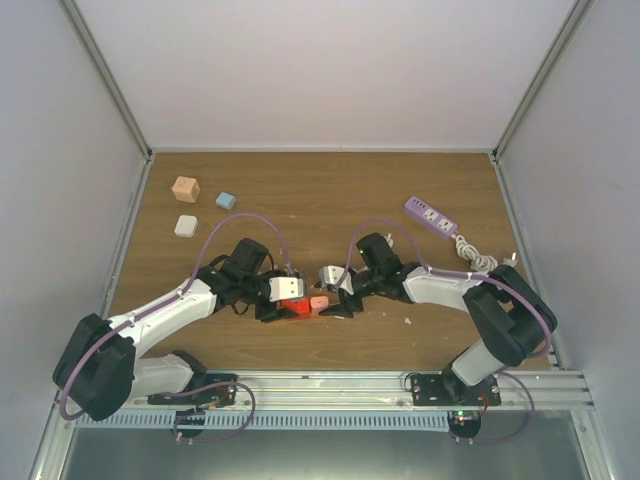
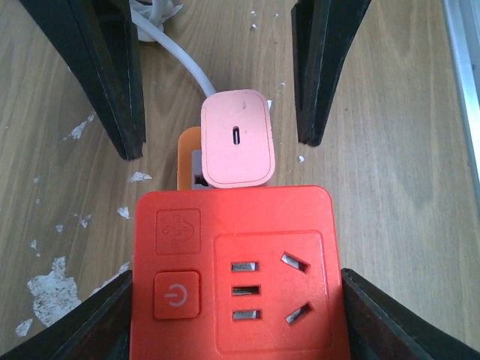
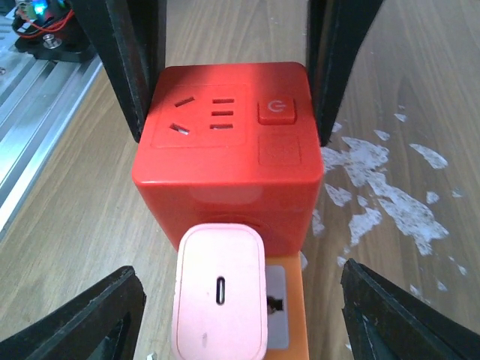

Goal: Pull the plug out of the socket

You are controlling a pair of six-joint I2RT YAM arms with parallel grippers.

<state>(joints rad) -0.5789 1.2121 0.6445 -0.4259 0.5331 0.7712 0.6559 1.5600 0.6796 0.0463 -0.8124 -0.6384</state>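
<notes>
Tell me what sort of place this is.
Probably a robotics lab test cell: a wood-grain tabletop boxed in by plain white wall panels, two white robot arms bolted to a metal rail, and the left gripper clamped on a red-orange socket block.

Clutter on wooden table (image 1: 330,190).
Peach cube (image 1: 185,188), blue cube (image 1: 225,200), white cube (image 1: 185,226) far left; purple power strip (image 1: 431,216), coiled white cord (image 1: 478,258) far right.

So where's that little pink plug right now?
In the top view the plug sits at the front middle of the table, seated in the orange socket right beside its red end.
</notes>
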